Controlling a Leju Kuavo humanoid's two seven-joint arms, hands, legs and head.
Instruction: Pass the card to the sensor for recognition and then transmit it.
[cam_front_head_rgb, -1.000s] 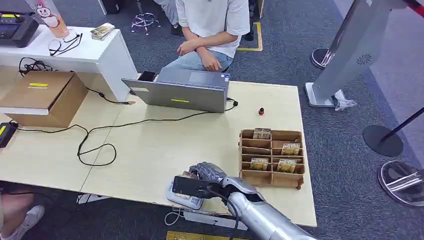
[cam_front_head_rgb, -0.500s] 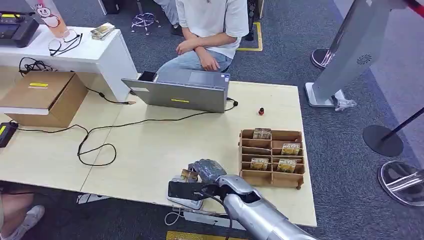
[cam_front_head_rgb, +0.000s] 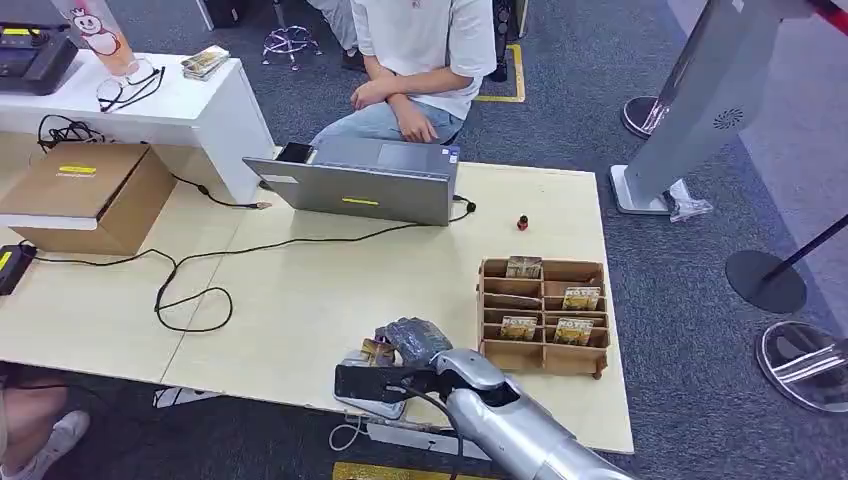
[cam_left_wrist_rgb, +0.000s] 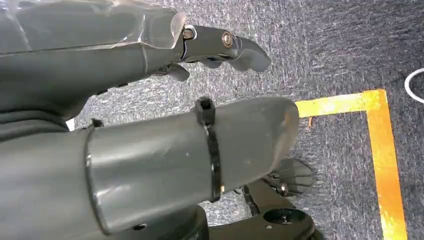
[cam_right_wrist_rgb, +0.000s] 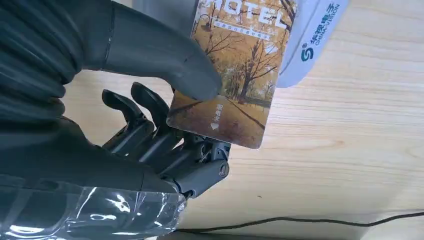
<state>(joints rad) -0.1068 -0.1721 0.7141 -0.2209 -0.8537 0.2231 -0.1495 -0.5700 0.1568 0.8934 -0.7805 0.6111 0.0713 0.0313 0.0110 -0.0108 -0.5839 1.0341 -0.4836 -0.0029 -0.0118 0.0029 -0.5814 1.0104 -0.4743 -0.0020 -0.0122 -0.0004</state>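
Observation:
My right hand (cam_front_head_rgb: 412, 342) holds a hotel card (cam_right_wrist_rgb: 234, 75) printed with autumn trees, thumb (cam_right_wrist_rgb: 160, 55) pressed on its face and the other fingers curled behind it. In the head view the card (cam_front_head_rgb: 378, 351) hovers just over the white card sensor (cam_front_head_rgb: 368, 398) at the table's near edge. In the right wrist view the sensor (cam_right_wrist_rgb: 310, 35) lies right behind the card. My left hand (cam_left_wrist_rgb: 165, 125) hangs over the grey carpet with its fingers apart and nothing in it.
A wooden card rack (cam_front_head_rgb: 545, 316) with several cards stands to the right of my hand. A grey laptop (cam_front_head_rgb: 360, 185) and a seated person (cam_front_head_rgb: 415, 60) are across the table. A black cable (cam_front_head_rgb: 200, 280) loops over the left half. A cardboard box (cam_front_head_rgb: 90, 195) sits far left.
My right hand with the card has slid slightly left and toward the table's near edge, settling over the sensor. Nothing else has moved except the seated person's leg, slightly.

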